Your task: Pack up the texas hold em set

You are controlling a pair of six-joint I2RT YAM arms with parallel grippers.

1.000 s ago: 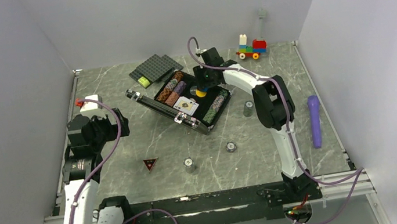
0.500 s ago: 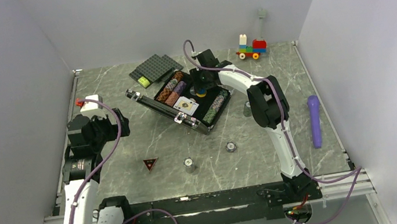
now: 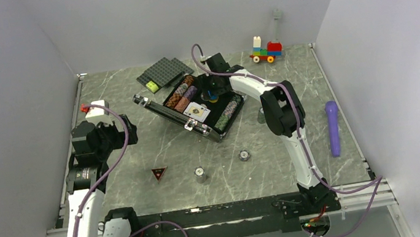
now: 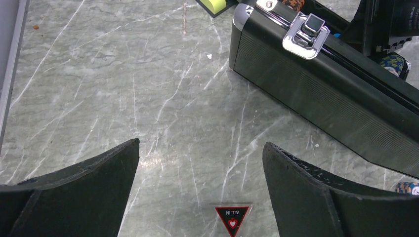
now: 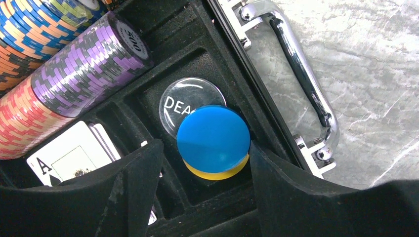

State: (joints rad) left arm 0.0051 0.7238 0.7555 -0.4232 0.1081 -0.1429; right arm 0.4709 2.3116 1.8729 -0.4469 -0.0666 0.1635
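Poker case (image 3: 176,118) lies open on the table (image 4: 148,98), and the right gripper (image 5: 205,145) is down inside it. Its two black fingers (image 5: 133,187) stand a little wider than a blue disc (image 5: 213,138). There is a thin gap on one side of the disc, so the fingers are not squeezing it.

The blue disc lies on a yellow disc (image 5: 215,171). Both partly cover a clear button (image 5: 180,101) in a small square pocket of the case. Next to that pocket is a row of purple chips (image 5: 84,64), with an orange row (image 5: 20,118) beside it. The cards (image 5: 69,158) sit in the next pocket, with an ace on top. The silver handle (image 5: 301,64) is on the case wall close to the pocket.

The left gripper (image 4: 200,145) hangs above the table, to the left of the case. Its fingers are spread wide with nothing between them. A silver latch (image 4: 306,35) shows on the case wall. A black triangle tag (image 4: 232,217) lies on the table in front of the case.

Two small grey chip stacks (image 3: 201,174) stand in front of the case too. Dark studded plates (image 3: 164,72) lie behind the case, and a toy car (image 3: 266,51) stands behind it to the right. A purple stick (image 3: 333,128) lies far to the right of the case.
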